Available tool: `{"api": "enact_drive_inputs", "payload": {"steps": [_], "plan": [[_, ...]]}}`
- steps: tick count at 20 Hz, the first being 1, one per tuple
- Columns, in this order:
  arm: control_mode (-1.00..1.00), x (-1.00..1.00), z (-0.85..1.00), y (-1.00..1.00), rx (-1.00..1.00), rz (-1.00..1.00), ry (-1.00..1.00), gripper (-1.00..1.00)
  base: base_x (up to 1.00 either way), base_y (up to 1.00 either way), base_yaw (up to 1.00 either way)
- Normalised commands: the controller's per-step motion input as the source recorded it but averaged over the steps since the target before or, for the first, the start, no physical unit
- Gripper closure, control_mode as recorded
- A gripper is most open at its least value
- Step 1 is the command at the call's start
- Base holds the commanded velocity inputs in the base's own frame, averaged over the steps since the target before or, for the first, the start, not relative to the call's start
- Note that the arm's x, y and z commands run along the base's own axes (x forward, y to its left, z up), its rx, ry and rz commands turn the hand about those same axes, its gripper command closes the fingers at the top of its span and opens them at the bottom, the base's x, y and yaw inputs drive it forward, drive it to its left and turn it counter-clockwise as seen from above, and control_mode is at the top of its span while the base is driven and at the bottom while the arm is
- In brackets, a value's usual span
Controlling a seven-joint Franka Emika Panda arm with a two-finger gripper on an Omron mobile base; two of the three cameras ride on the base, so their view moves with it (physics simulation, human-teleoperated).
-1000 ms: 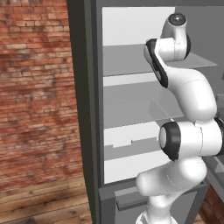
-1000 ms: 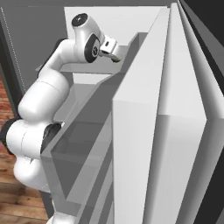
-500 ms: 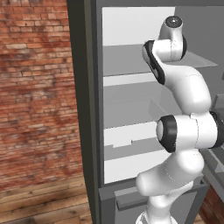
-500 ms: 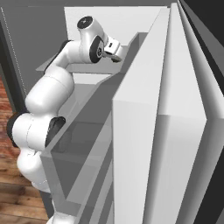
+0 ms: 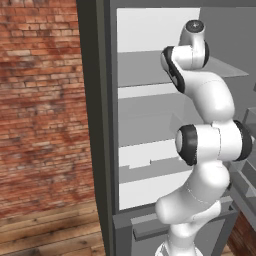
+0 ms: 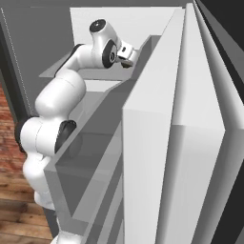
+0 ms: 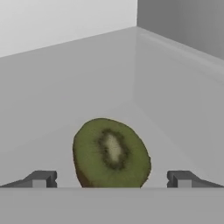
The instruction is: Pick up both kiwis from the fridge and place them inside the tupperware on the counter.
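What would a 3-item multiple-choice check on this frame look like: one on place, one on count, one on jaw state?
1. Where does the kiwi lie?
A. on a pale fridge shelf, between the two finger tips
B. in a grey tray on a counter
C. on the wooden floor

2. How many kiwis show in the hand view?
A. none
B. one
C. two

3. How do the jaws of the gripper stand?
A. shut on the kiwi
B. shut and empty
C. open, one tip on each side of the kiwi

Answers:
1. A, as the kiwi rests on the flat pale shelf near the corner of the fridge walls.
2. B, as a single fruit with a green face and pale core is seen.
3. C, as the finger tips stand wide apart with clear gaps to the kiwi.
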Motion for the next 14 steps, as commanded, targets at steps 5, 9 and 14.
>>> {"api": "enact_drive_inputs", "payload": {"steps": [5, 9, 14], "plan": [[-1.0, 0.19, -0.02, -0.03, 0.0, 0.0, 0.0, -1.0, 0.0, 0.0, 0.0], [-1.0, 0.06, -0.03, -0.02, 0.0, 0.0, 0.0, -1.0, 0.0, 0.0, 0.0], [-1.0, 0.0, -0.03, -0.04, 0.0, 0.0, 0.0, -1.0, 0.0, 0.0, 0.0]]}}
